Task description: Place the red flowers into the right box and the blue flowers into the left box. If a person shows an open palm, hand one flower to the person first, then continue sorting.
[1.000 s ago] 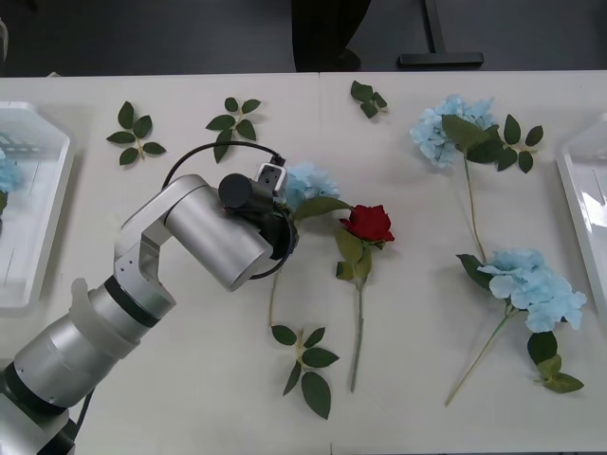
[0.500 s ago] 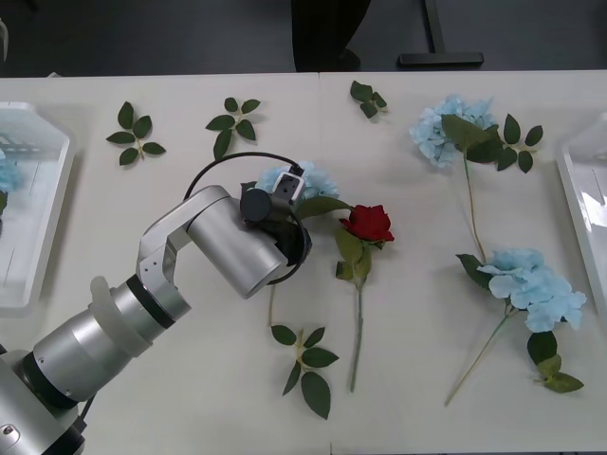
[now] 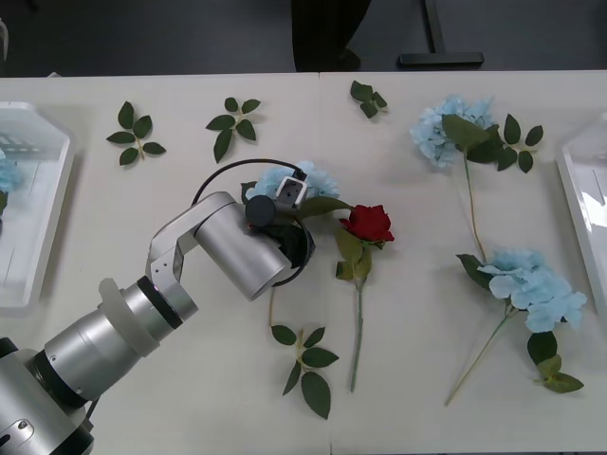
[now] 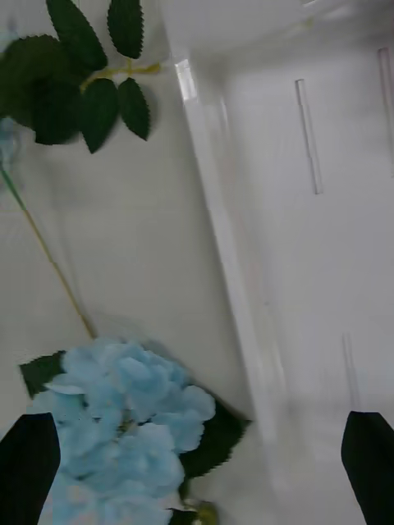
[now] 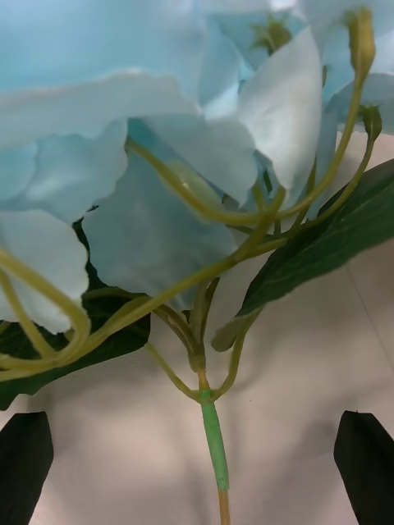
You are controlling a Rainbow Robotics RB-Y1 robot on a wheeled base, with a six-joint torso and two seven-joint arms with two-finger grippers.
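Observation:
My left gripper [image 5: 197, 472] is open, its black fingers astride the green stem just below a blue flower [image 3: 302, 180] at mid-table. The left arm's silver wrist [image 3: 242, 246] covers that stem from above. A red flower [image 3: 368, 223] lies just right of it, stem toward me. Two more blue flowers [image 3: 450, 123] [image 3: 536, 284] lie further right. The left box [image 3: 38, 227] holds a blue bloom at its edge. My right gripper [image 4: 197, 476] hangs open above a blue flower [image 4: 123, 426] beside the right box [image 4: 312, 246]. A dark-clothed person [image 3: 327, 33] stands beyond the far edge.
Loose green leaf sprigs lie scattered at the back left [image 3: 135, 133] [image 3: 232, 123], the back middle [image 3: 368, 98] and the front [image 3: 305, 365]. The right box [image 3: 588, 199] is partly cut off at the table's right edge.
The left arm has moved right and forward, bringing its wrist over the middle blue flower's stem. The flowers have not moved.

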